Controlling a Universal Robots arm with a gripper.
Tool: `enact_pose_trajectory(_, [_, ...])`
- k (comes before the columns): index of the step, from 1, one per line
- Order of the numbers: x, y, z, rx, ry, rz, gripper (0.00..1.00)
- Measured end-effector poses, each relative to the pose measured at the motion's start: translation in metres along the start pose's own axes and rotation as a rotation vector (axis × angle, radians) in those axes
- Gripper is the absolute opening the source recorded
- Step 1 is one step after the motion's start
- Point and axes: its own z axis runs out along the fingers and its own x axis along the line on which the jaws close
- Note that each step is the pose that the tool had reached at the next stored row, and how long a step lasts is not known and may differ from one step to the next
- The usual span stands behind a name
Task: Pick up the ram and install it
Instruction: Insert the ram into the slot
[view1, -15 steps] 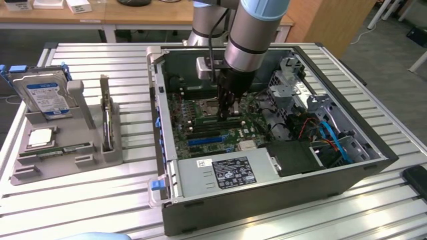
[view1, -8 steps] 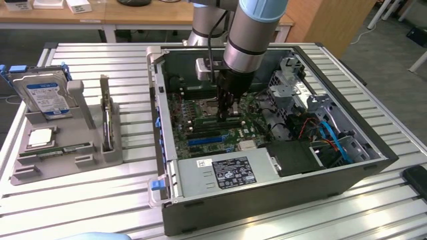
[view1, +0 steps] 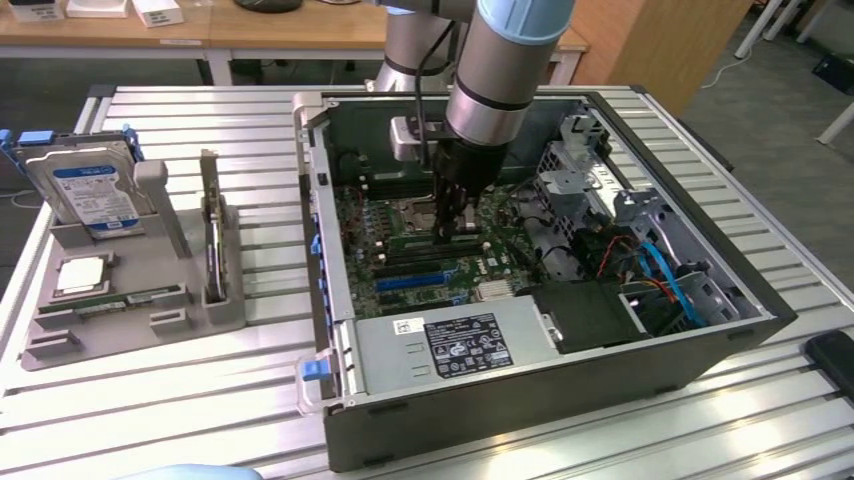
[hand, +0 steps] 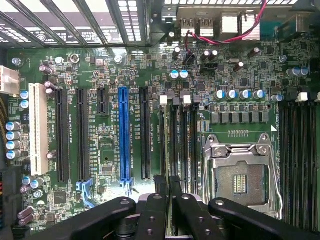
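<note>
Fingers (hand: 161, 190) are clamping thin green ram stick (view1: 459, 228) over black slots (hand: 176, 145) beside silver processor socket (hand: 242, 172); tilt is risking jammed seating.

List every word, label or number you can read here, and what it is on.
Nothing can be quoted.
Hard drive label: print too blurred to read.
Power supply label: too small to read.
Motherboard lettering by the slots: too small to read.

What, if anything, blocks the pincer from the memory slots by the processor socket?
Probably nothing, so yes: the pincer hangs over the memory slots, the case is open, no cable crosses them.
</note>
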Motion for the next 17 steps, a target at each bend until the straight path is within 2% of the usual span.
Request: enact_pose_trajectory(17, [0.0001, 0.0000, 0.0028, -0.0008, 0.0001, 0.000, 0.13])
